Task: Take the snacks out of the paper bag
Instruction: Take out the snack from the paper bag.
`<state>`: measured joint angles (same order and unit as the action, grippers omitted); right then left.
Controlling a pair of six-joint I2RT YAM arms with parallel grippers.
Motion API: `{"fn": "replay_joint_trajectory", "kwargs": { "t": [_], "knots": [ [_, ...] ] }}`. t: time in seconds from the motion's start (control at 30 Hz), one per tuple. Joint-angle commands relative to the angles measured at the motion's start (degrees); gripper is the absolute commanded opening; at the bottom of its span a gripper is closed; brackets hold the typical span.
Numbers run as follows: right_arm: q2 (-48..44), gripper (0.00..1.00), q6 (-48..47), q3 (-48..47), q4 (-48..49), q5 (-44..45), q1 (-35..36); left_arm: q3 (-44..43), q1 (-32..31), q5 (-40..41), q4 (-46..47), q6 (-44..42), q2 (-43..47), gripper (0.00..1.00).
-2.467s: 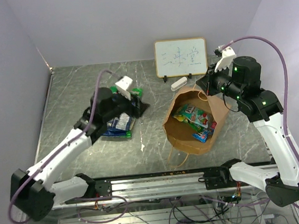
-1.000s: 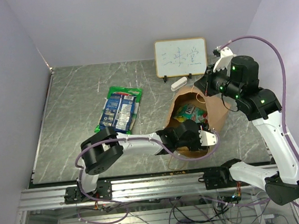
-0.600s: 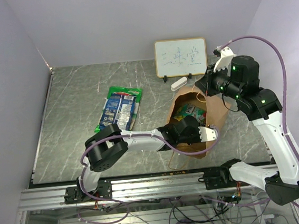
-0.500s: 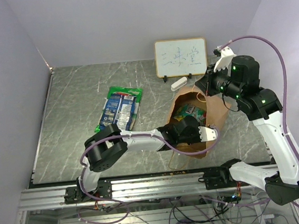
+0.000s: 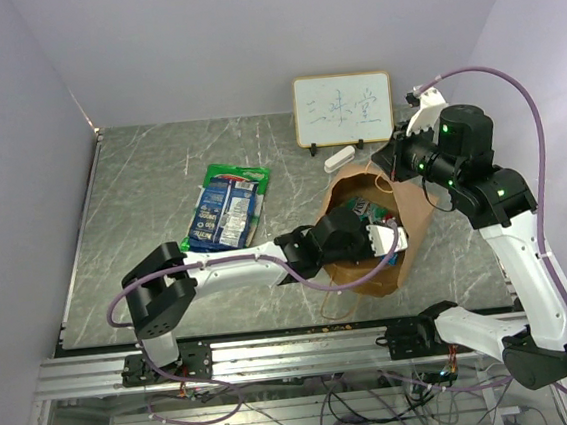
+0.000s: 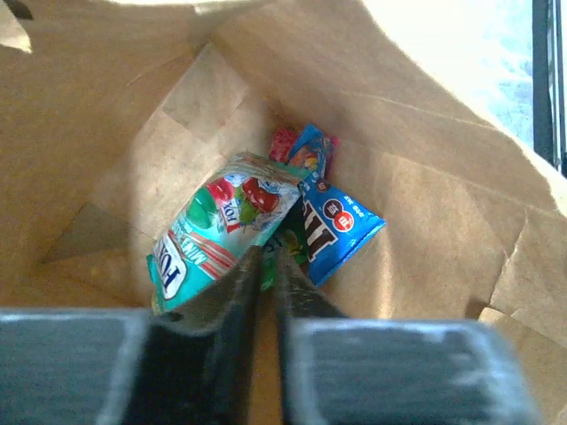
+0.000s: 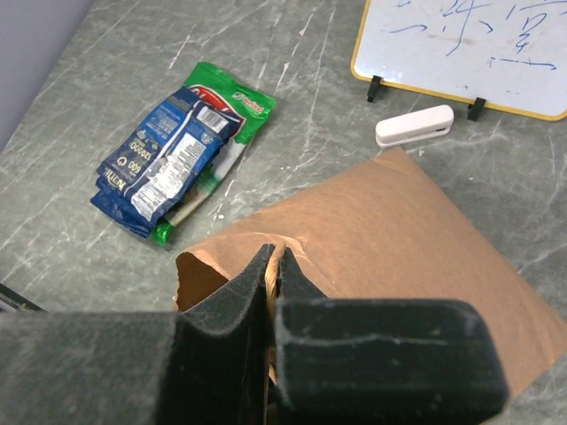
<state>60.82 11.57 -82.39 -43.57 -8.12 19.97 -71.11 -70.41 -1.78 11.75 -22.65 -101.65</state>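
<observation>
The brown paper bag point(image 5: 411, 215) lies on its side at centre right, mouth toward the arms. My left gripper point(image 5: 386, 235) reaches inside it. In the left wrist view the left gripper point(image 6: 268, 257) is nearly shut and empty, its tips pointing at the green edge of a snack packet point(image 6: 268, 271) wedged between a teal packet point(image 6: 213, 230) and a blue packet point(image 6: 341, 226). My right gripper point(image 7: 273, 257) is shut on the bag's upper rim point(image 7: 390, 230) at the twisted handle, holding the mouth up. A green chip bag point(image 5: 237, 175) and a dark blue bag point(image 5: 219, 219) lie on the table to the left.
A small framed whiteboard point(image 5: 343, 109) stands at the back, with a white eraser point(image 5: 339, 157) in front of it, just behind the bag. The left arm stretches low across the table's front. Grey walls close the left and back sides.
The left jaws have nearly closed from wide open, empty, inside the bag. The left arm's elbow has swung left and the gripper has shifted farther in. The right arm has stayed put.
</observation>
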Motion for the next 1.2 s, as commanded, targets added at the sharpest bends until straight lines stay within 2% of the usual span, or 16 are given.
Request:
{"fn": "replay_joint_trajectory", "kwargs": {
  "t": [0.0,0.1,0.17,0.3,0.53,0.63,0.77,0.87,0.9,0.97,1.17],
  "knots": [
    [-0.71,0.00,-0.80,-1.22,0.86,1.03,0.25,0.87,0.28,-1.29,0.80,1.56,-0.94,0.37],
    [-0.39,0.00,-1.06,-2.31,0.62,1.09,0.25,-0.13,0.27,-0.49,1.75,0.64,-3.05,0.71],
    [-0.20,0.00,-1.11,-2.58,0.55,1.15,0.25,-1.38,0.23,-0.49,1.90,-0.16,-4.83,0.79],
    [-0.08,0.00,-0.90,-2.73,0.74,1.03,0.25,-5.14,0.27,-1.34,0.29,-2.31,-8.13,0.83],
    [-0.14,0.00,-0.76,-2.30,1.27,0.98,0.29,-6.61,0.28,9.45,2.17,-1.19,-10.91,0.77],
    [-0.24,0.00,-0.63,-1.87,1.82,1.02,0.26,-6.21,0.28,11.37,0.79,-1.76,-10.59,0.78],
    [-0.20,0.00,-0.76,-1.77,1.78,0.91,0.25,-4.69,0.36,7.40,-0.60,-3.90,-8.80,0.81],
    [-0.55,0.00,-1.08,-1.43,1.80,0.46,0.25,-7.82,0.28,1.39,-5.54,-3.25,-9.77,0.84],
    [-0.67,0.00,-1.30,-1.31,2.03,-0.22,0.29,-9.22,0.23,0.63,-6.68,-2.29,-10.64,0.87],
    [-0.74,0.00,-1.31,-0.97,2.64,-1.51,0.25,-11.40,0.10,0.72,-7.65,-0.48,-12.82,0.88],
    [-1.06,0.00,-1.80,-0.86,2.62,-1.54,0.25,-12.29,0.10,-1.72,-2.44,3.09,-15.66,0.90]
  ]
}}
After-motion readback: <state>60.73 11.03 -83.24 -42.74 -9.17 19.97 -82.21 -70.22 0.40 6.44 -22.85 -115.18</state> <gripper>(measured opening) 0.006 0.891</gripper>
